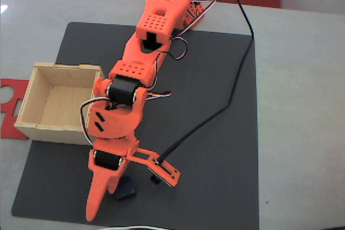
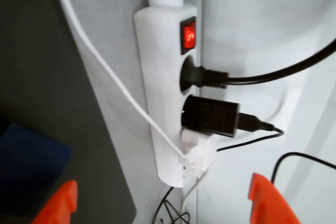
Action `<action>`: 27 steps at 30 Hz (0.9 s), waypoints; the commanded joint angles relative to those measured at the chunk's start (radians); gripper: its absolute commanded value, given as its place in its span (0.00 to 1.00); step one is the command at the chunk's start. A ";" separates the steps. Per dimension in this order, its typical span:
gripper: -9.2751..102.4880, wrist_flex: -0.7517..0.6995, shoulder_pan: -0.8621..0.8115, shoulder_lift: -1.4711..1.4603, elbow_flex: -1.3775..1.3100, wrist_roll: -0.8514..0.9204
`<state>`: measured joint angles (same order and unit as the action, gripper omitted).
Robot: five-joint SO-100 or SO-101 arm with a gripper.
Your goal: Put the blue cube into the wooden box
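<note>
My arm (image 1: 141,68) reaches down across the dark grey mat (image 1: 215,149) in the fixed view, orange links with black motors, ending in my claw (image 1: 108,195) near the mat's front edge. In the wrist view my claw (image 2: 160,203) shows as two orange fingertips (image 2: 58,205) at the bottom of the picture, set wide apart, so my claw is open and holds nothing.

The blue cube (image 1: 125,188) sits on the mat right beside my long fixed finger in the fixed view, on its right side, partly tucked under my claw's body. Whether the finger touches it I cannot tell. In the wrist view the blue cube (image 2: 29,169) is a dark navy block at lower left, lying on the mat just above my left fingertip, not between the two tips.

The wooden box (image 1: 32,125) stands at the mat's left edge in the fixed view, partly overhanging onto the pale table (image 1: 302,106). It is upright, open at the top, and I see only its bare plywood floor inside. My arm's wrist joint crosses in front of its right wall. The cube lies outside the box, well apart from it, toward the front of the mat.

A flat red plate (image 1: 9,106) lies on the table just left of the box. A black cable (image 1: 232,90) runs over the mat to my wrist camera. The wrist view looks out past the mat at a white power strip (image 2: 163,66) with its red switch (image 2: 189,35) lit and plugs in its sockets.
</note>
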<state>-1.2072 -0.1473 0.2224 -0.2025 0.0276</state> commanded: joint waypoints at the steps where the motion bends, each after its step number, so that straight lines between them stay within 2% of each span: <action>1: 0.46 -0.049 -0.029 0.023 -0.032 -0.041; 5: 0.46 -0.106 -0.052 0.026 -0.032 -0.063; 14: 0.46 -0.112 -0.034 0.043 -0.032 -0.041; 27: 0.47 -0.141 0.092 0.112 -0.032 0.118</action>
<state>-1.3422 -0.0598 0.2286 -0.2025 0.1335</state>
